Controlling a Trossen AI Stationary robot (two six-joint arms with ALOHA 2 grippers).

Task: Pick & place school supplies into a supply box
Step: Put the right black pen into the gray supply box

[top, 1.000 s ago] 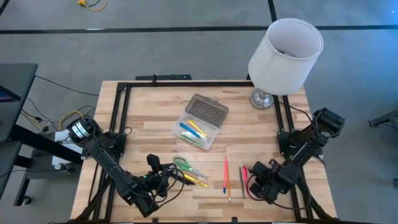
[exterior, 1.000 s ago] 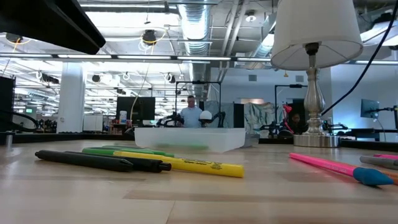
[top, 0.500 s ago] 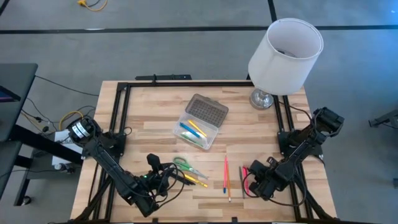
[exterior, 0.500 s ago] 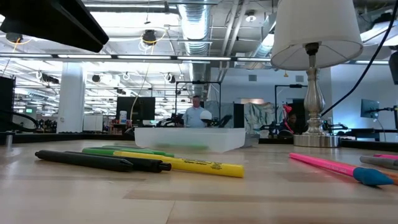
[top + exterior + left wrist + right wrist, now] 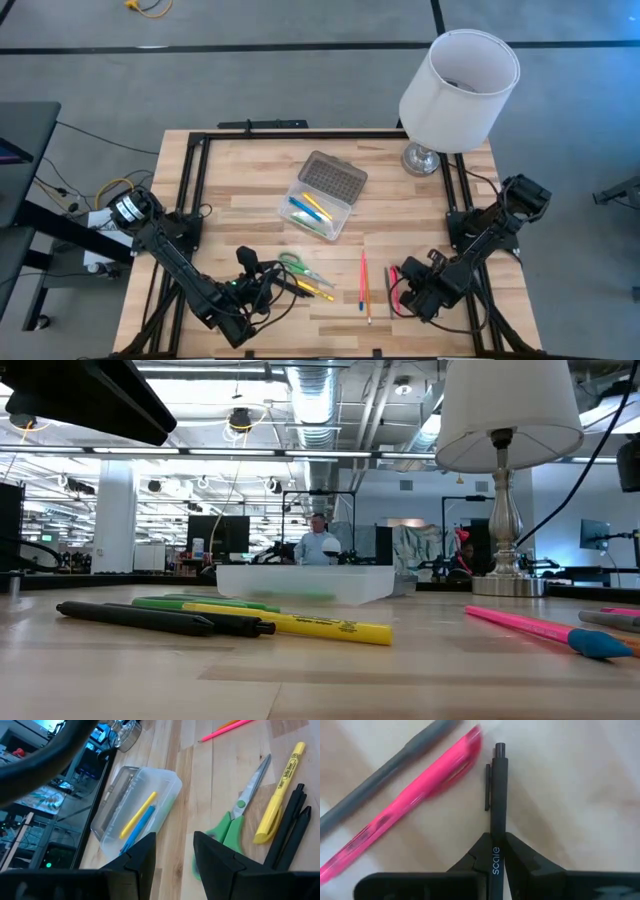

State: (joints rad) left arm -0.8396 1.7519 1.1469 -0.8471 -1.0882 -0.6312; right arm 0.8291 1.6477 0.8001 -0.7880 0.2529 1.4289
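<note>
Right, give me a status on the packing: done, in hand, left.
Done: a yellow and a blue pen lie in the open supply box. In hand: the right hand is shut on a black pen, low at the table. Left: green scissors, yellow highlighter, two black pens by the open, waiting left hand; pink marker and grey pen.

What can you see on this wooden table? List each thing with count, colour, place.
clear plastic supply box: one, grey lid open, table centre.
yellow pen, blue pen: one each, inside box.
green-handled scissors: one, before left gripper.
yellow highlighter: one, beside scissors.
black pens: two, beside highlighter.
pink pencil: one, between scissors and right gripper.
pink pen, grey pen: one each, by right gripper.
white-shaded lamp: one, far right corner.
left gripper: open.
right gripper: shut on black click pen.
</note>
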